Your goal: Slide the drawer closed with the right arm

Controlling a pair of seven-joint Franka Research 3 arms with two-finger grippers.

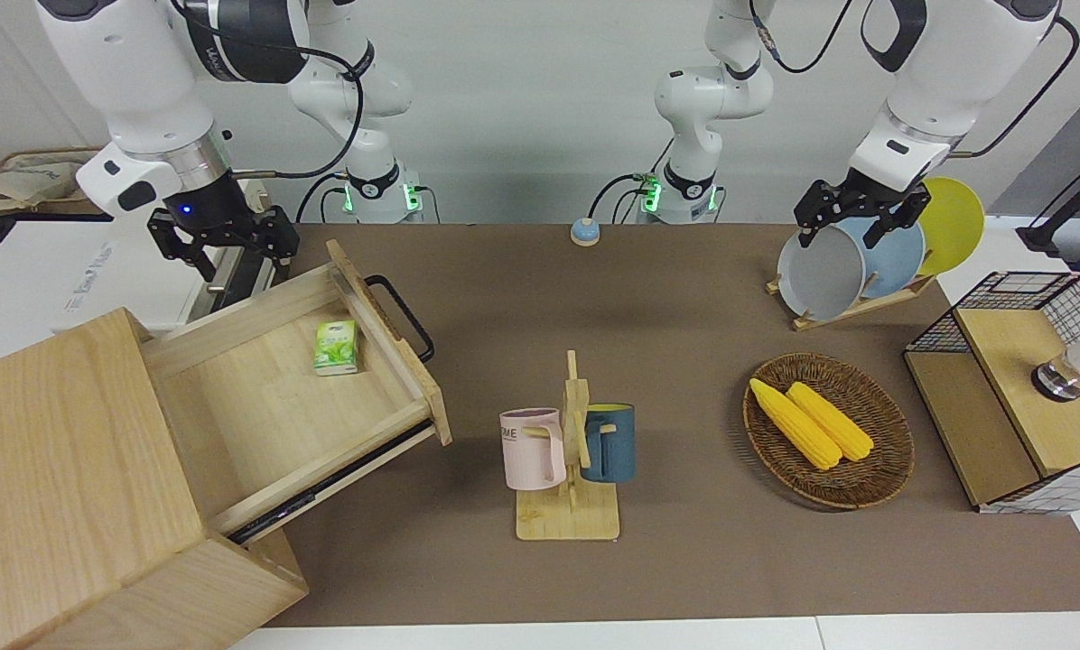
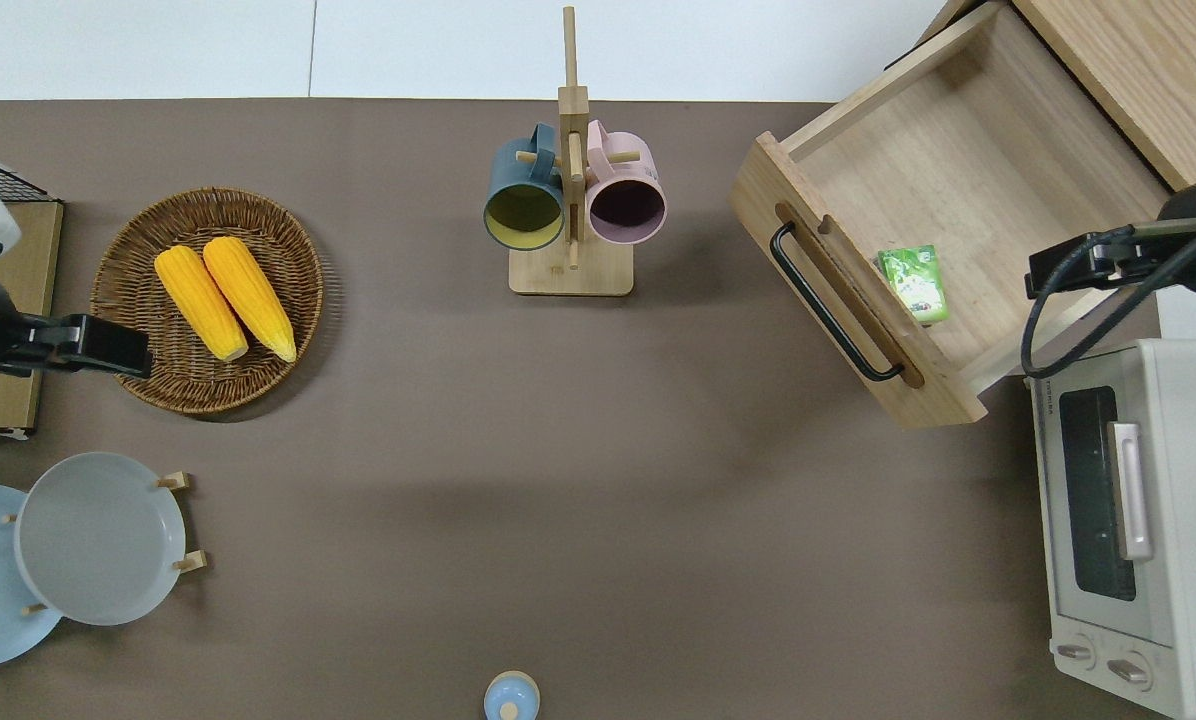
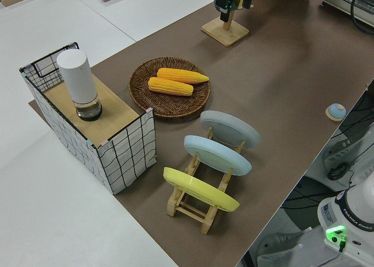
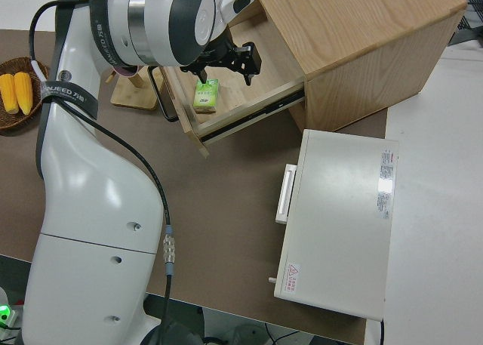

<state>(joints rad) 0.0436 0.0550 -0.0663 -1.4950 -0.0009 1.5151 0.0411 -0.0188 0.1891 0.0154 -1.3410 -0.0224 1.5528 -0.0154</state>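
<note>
One drawer (image 1: pixel 305 397) stands pulled well out of your pale-wood cabinet (image 1: pixel 61 469) at the right arm's end of the table (image 1: pixel 648 361), its front panel with the black loop handle (image 1: pixel 402 316) turned toward the table's middle. You have a small green packet (image 1: pixel 336 347) lying flat on the drawer floor, close to the front panel.

Right gripper (image 1: pixel 222 236): up in the air, fingers spread apart, nothing between them. Overhead, it sits over the drawer's side wall nearest the robots, beside the toaster oven (image 2: pixel 1128 520); it touches neither handle nor panel.

Left arm: parked, its gripper (image 1: pixel 851 217) with fingers apart and empty.

Elsewhere you will see a mug rack (image 1: pixel 569 451) mid-table and a wicker basket (image 1: pixel 883 478) holding two corn cobs (image 1: pixel 811 421).
</note>
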